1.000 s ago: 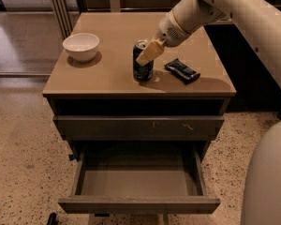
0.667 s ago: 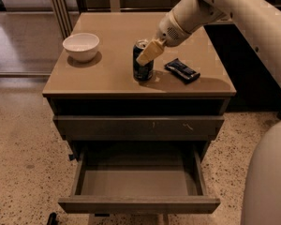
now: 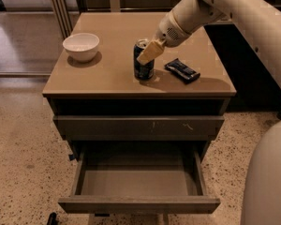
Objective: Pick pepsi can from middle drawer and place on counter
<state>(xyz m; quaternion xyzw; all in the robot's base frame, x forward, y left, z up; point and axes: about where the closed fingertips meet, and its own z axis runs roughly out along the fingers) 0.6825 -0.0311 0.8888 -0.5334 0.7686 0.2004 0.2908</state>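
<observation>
Already the pepsi can (image 3: 143, 71) stands upright on the counter (image 3: 107, 76), a little right of its middle and near the front edge, so by my reading the placing is all but done. The gripper (image 3: 150, 52) sits against the can's upper side, at the end of the pale arm (image 3: 253, 18) reaching in from the right; whether it clamps the can or has let go cannot be told. The main risk from here is the withdrawal: if the gripper pulls back sideways while it has some hold on the can, or brushes the rim as it lifts, it could tip the can or drag it, and a rolling can might go over the counter's edge. A straight lift clear of the top before any sideways move seems the safer course. Just beside the can on its right lies a flat dark snack wrapper (image 3: 181, 71), apart from it but near enough to be knocked. A white bowl (image 3: 81, 45) sits well apart at the counter's left. Below, the middle drawer (image 3: 138, 184) hangs pulled out with nothing visible on its floor, under a shut drawer front (image 3: 107, 127) with pale scratch marks; it juts out over the speckled floor (image 3: 18, 139).
</observation>
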